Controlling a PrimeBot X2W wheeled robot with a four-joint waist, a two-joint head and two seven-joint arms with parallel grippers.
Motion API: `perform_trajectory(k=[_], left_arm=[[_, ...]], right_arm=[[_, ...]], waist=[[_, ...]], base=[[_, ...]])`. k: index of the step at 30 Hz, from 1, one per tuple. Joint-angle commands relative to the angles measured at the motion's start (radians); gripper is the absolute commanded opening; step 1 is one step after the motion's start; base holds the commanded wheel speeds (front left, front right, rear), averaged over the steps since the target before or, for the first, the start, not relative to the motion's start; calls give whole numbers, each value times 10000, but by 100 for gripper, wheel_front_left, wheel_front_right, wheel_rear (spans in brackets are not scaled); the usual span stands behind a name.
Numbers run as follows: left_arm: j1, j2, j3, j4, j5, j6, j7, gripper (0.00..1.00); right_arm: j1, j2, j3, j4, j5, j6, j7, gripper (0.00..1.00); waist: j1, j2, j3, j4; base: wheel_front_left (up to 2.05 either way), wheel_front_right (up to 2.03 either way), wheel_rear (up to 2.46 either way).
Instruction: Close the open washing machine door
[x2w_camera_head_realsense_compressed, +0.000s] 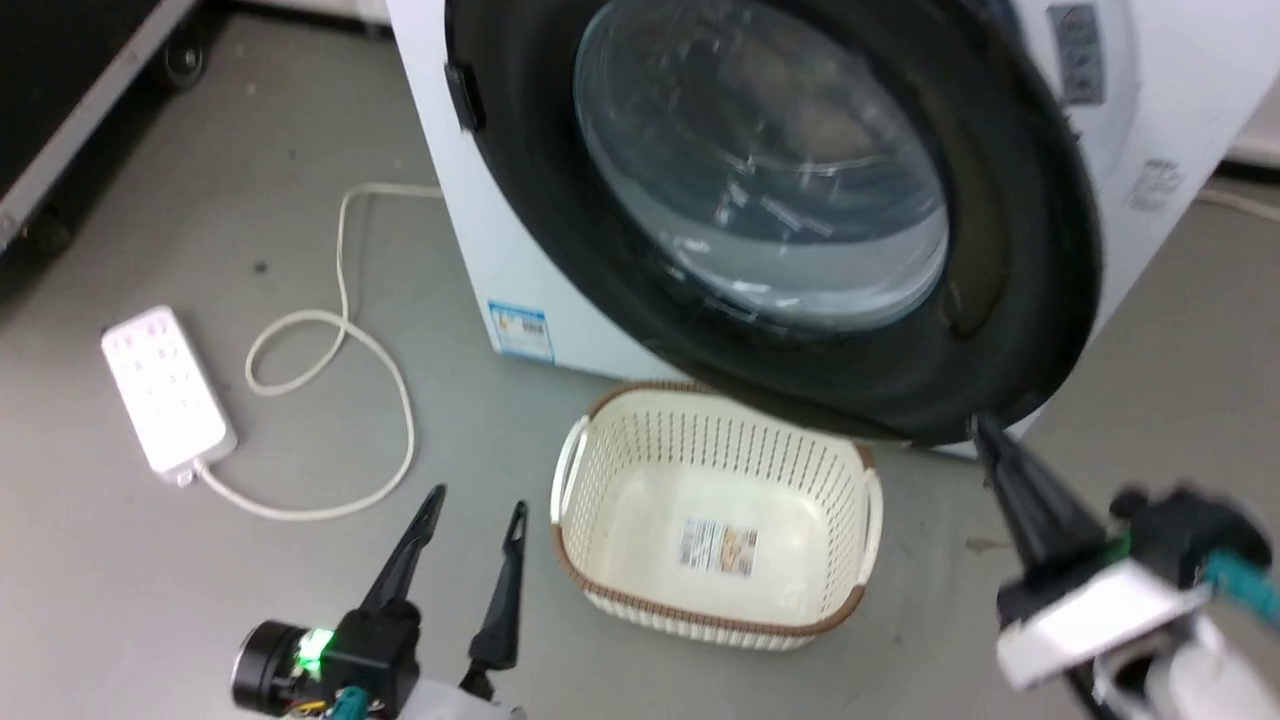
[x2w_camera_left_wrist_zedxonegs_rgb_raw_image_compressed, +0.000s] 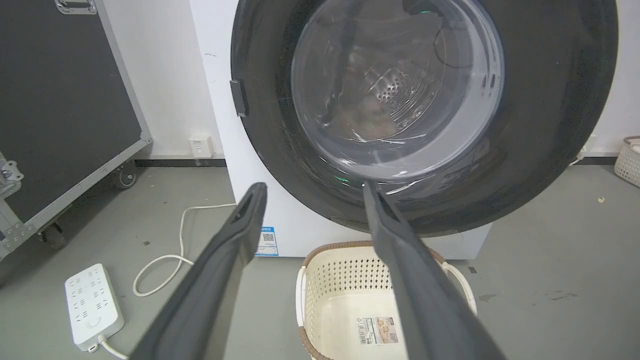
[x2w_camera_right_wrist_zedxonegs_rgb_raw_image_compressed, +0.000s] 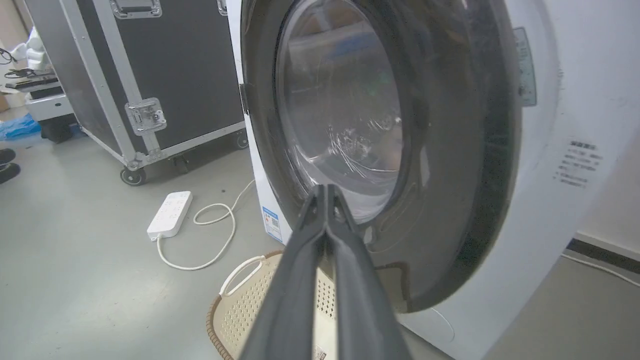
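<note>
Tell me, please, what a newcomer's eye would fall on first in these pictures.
The large black washing machine door, with its bulging glass window, looms at the top of the head view. Below it a cream basket sits on the grey floor, and the right hand, fingers shut together, points at the door's lower rim.

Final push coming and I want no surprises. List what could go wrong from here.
1. The right gripper, shut, sits at the curved lower rim of the door; the tips could slide off instead of pushing.
2. That spot is far from the latch tab, so the door may swing to without catching.
3. The basket sits just below the door; a slipping arm could hit it.
</note>
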Motion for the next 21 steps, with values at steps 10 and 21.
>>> perform_trajectory(k=[10, 21], left_arm=[[-831, -502, -135, -99, 363, -212, -43, 100], [-1311, -805, -145, -180, 502, -251, -43, 100]], right_arm=[[-3355, -1790, 831, 1325, 1385, 8, 802, 0], [-5905, -2746, 1124, 3152, 2516, 8, 967, 0]], waist=[[-2, -1, 1296, 490], [-2, -1, 2134, 807]], base=[[0, 0, 0], [0, 0, 0]])
